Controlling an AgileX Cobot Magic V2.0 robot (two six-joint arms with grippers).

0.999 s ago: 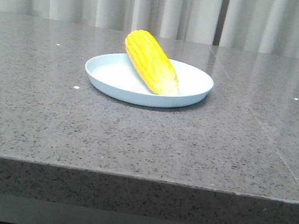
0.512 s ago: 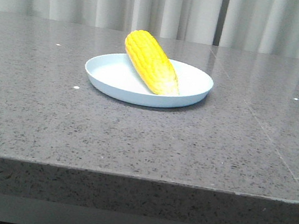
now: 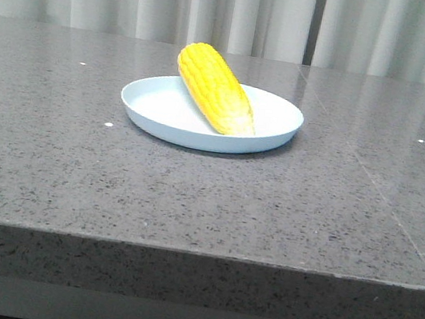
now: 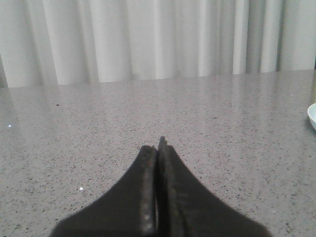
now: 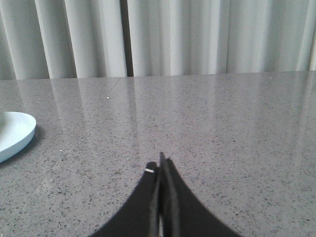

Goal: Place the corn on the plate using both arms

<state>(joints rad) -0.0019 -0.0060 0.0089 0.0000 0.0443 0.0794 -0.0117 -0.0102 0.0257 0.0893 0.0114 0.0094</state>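
The yellow corn lies across the pale blue plate in the front view, its thick end propped on the far rim and its paler tip down inside the plate toward the front right. Neither arm shows in that view. My left gripper is shut with nothing between its fingers, high over bare table; a sliver of the plate shows at the picture's edge. My right gripper is also shut and empty, with part of the plate off to one side.
The grey speckled stone table runs to a front edge close to the camera. Pale curtains hang behind the table's far edge. A seam in the tabletop crosses the right side.
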